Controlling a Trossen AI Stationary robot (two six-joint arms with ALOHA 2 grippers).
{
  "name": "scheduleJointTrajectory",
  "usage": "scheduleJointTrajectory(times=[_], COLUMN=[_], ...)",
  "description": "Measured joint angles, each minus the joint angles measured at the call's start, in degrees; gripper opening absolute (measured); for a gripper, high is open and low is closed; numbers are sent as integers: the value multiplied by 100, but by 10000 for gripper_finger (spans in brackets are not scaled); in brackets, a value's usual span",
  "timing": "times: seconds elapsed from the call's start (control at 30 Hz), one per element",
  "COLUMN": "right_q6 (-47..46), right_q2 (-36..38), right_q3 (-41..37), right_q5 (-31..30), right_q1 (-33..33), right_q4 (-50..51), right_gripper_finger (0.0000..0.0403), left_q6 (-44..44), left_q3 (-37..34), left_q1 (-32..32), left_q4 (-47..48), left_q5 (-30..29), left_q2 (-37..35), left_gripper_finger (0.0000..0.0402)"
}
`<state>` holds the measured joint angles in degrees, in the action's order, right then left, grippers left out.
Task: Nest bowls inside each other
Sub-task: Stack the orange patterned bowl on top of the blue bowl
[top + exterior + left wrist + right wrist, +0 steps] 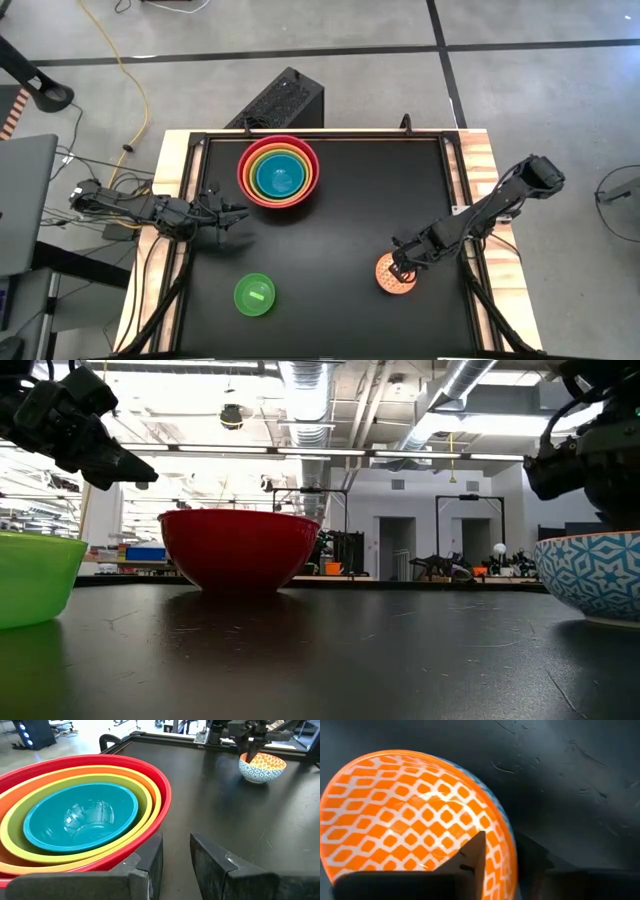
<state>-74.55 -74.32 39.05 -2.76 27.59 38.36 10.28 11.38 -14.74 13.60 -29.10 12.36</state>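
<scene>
Four bowls sit nested at the far middle of the table: red (247, 180) outermost, then orange, yellow-green and blue (280, 178). A bright green bowl (254, 294) stands alone near the front left. A small bowl, orange-and-white lattice inside (395, 815) and blue-patterned outside (590, 580), stands at the right. My right gripper (505, 865) hangs over it, open and pointing down, one finger inside the rim and one outside. My left gripper (175, 860) waits open and empty beside the red bowl (160, 795). My right gripper straddles the small bowl's rim (510, 845) on the side nearest the arm. One finger (470, 855) is inside the bowl and the other outside, coming from above. The bowl stands upright on the table. Whether either finger touches the rim, I cannot tell.
The black table top has a raised frame (320, 135) along its edges, with wooden strips (495, 170) beyond it at the sides. Bare table (330, 250) lies between the small bowl, the green bowl and the stack.
</scene>
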Motion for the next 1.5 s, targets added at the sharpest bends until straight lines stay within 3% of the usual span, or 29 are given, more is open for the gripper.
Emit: scheduleJointTrajectory(times=[0.17, 0.4, 0.53, 0.7, 0.93, 1.03, 1.3, 1.5], right_q6=[22, 556, 1279, 2528, 4357, 4769, 5109, 5128], right_q2=[8, 13, -8, -300, -1946, -2817, -4798, -5679], right_q3=[0, 566, 1346, 2614, 4850, 5828, 7851, 8580], right_q5=[14, 108, 96, -345, -46, 402, 866, 870], right_q1=[-91, -707, -1377, -2249, -3431, -3927, -4668, -4743], right_q4=[119, 162, 175, 60, -227, -227, -118, 151], right_gripper_finger=[17, 12, 5, 4, 4, 4, 3, 3], left_q6=[2, 0, -47, -57, -101, -97, -83, -181], left_q3=[0, -1, 0, 0, 0, 0, 0, 0], left_q1=[-2, 0, 0, 0, 0, 0, 0, 0], left_q4=[-1, 0, -2, -9, -66, -68, -90, -69], left_q5=[4, 10, 9, 9, 41, 150, 339, 339], left_q2=[0, 0, 2, 1, 0, 0, 0, 0], left_gripper_finger=[87, 87, 87, 87, 87, 87, 87, 87])
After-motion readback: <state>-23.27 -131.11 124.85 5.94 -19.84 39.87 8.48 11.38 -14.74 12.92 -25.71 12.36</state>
